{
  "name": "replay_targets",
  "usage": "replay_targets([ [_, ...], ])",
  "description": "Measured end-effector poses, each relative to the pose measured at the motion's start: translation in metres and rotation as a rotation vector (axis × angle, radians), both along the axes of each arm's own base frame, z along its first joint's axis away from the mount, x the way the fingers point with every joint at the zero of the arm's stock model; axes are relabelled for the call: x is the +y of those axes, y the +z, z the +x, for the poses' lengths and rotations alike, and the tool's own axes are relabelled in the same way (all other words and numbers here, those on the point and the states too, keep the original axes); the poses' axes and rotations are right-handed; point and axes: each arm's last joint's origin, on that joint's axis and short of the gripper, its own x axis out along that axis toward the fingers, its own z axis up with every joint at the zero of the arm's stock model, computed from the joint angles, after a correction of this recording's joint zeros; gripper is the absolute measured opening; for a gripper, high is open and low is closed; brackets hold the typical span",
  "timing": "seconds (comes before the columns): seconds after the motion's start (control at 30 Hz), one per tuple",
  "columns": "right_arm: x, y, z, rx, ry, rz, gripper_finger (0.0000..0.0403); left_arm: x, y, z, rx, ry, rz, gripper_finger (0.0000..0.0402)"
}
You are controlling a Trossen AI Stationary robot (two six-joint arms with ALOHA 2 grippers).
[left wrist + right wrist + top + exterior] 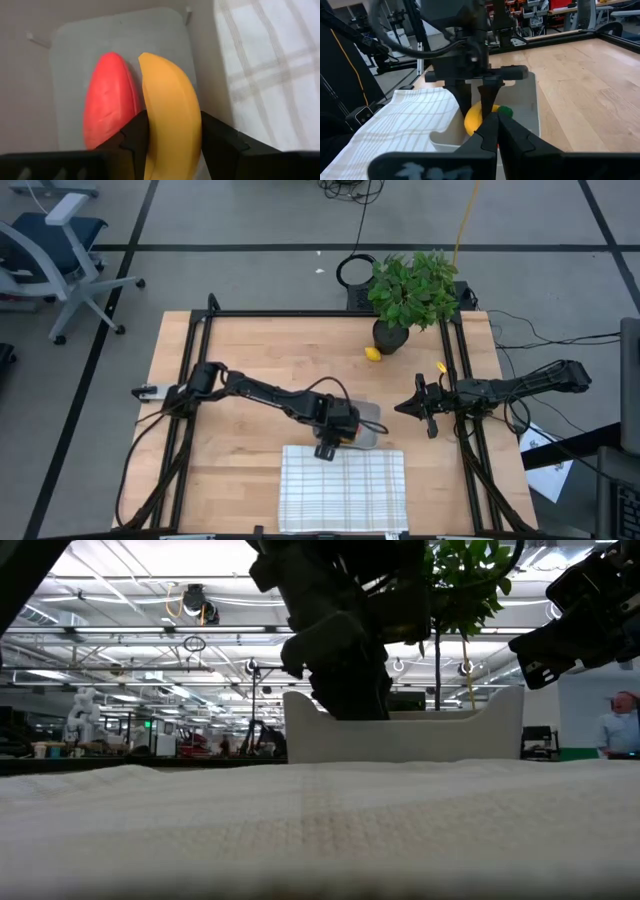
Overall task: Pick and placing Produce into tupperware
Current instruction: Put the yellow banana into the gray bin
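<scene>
Left claw (172,137) grips the banana (172,120) between its fingers, low over the tub (75,55), right beside the red item already inside. We see a risk: letting go on the red item could roll the banana toward the tub rim near the cloth (270,70). Lemon (373,354) sits by the plant (412,290), outside the tub. Right claw (424,408) waits clenched shut, empty.

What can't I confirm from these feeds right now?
- High view: left gripper covers the tupperware, hiding its contents.
- Low view: tupperware wall hides the produce inside.
- Left wrist view: banana end cut off by the edge; whether it touches the floor is unclear.
- Right wrist view: right gripper blocks the red item.
</scene>
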Motion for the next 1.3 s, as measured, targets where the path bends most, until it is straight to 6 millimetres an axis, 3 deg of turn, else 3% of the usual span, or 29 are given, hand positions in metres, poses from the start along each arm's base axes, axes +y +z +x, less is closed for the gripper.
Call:
replay_targets([
  [0.2,0.0,0.0,0.0,0.0,0.0,0.0,0.0,-0.007,0.0,-0.002,0.001,0.009,0.035,0.0147],
  [1.07,0.0,-0.002,0.0,0.017,0.0,-0.003,0.0,0.016,0.003,-0.003,0.086,0.098,0.004,0.0147],
  [1.3,0.0,-0.002,0.0,0.023,0.0,-0.004,0.0,0.015,-0.009,0.0,0.093,0.086,0.011,0.0147],
])
